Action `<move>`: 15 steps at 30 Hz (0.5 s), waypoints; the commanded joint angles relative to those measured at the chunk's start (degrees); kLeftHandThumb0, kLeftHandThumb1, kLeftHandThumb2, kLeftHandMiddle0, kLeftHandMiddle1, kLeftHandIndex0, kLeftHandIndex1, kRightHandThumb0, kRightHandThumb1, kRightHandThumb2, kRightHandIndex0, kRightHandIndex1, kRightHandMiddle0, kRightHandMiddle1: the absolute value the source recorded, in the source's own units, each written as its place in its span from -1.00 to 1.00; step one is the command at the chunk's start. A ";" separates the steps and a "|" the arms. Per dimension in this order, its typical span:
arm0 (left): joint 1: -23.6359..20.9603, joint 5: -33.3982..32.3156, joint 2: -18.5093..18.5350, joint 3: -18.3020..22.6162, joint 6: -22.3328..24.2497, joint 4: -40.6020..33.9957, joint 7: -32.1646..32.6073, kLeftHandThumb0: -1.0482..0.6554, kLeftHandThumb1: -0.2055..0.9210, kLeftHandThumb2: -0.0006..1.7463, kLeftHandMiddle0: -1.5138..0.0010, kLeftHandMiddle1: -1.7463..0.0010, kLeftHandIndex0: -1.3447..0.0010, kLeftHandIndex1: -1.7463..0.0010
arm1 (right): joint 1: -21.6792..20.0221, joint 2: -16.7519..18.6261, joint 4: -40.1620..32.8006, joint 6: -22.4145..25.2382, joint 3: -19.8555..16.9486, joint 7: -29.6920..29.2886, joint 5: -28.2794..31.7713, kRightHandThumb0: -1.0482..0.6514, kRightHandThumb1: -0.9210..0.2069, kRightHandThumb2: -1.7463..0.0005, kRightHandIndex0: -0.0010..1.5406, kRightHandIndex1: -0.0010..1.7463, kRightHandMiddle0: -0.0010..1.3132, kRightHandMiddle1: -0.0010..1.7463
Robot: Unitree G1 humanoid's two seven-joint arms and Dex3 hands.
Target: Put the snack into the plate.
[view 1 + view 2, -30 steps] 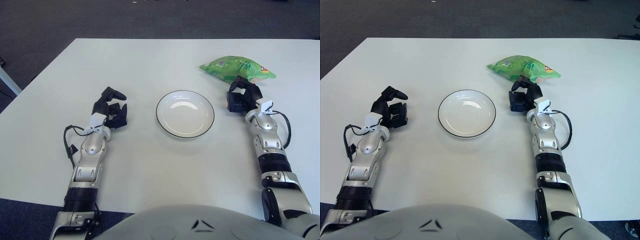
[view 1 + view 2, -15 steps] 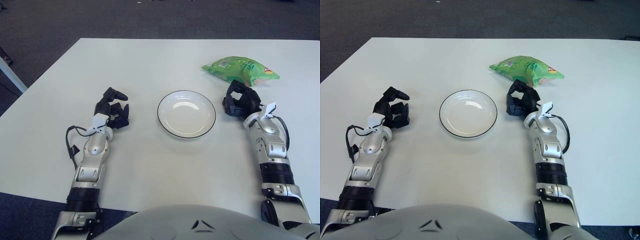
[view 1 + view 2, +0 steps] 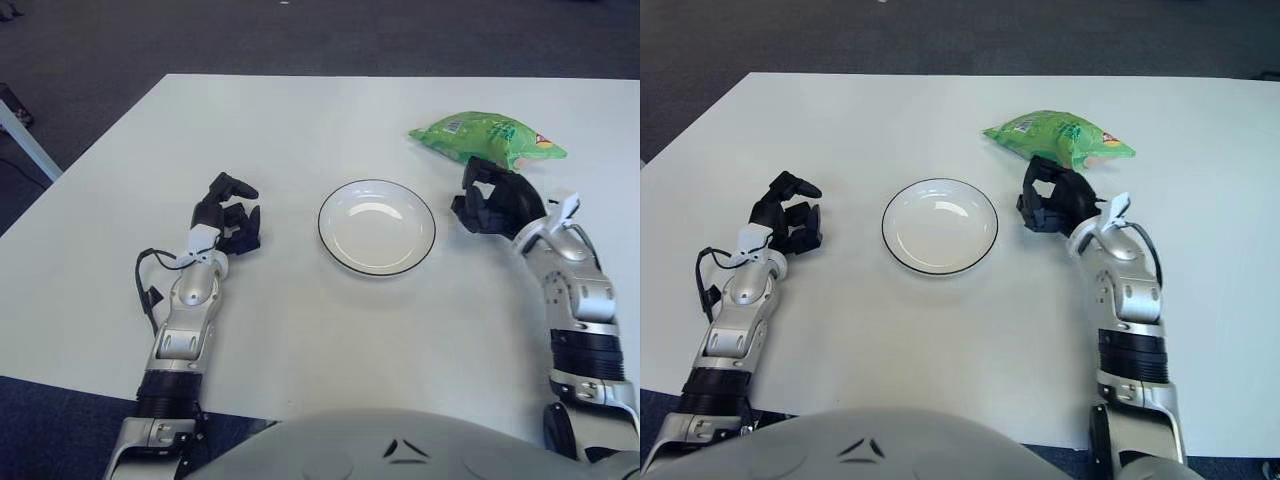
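Note:
A green snack bag (image 3: 487, 138) lies on the white table at the back right. A white plate (image 3: 376, 226) with a dark rim sits in the middle, holding nothing. My right hand (image 3: 487, 200) is between the plate and the bag, just in front of the bag's near edge, fingers curled around nothing. My left hand (image 3: 230, 214) shows left of the plate, fingers curled and holding nothing.
The white table (image 3: 300, 130) reaches to a dark carpeted floor beyond its far edge. A black cable (image 3: 150, 285) loops beside my left forearm. My own grey torso fills the bottom of the view.
My right forearm has swung outward to the right and the wrist has turned, while the hand stays close in front of the bag. The left hand has not moved.

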 commanded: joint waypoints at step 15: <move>5.71 0.96 -5.41 -2.72 1.99 7.51 1.64 -0.26 0.28 0.22 -0.47 -1.00 0.32 -1.00 | -6.46 -10.35 -1.44 -0.26 -4.92 5.65 1.33 -0.34 0.12 -0.54 0.63 1.00 -0.03 1.00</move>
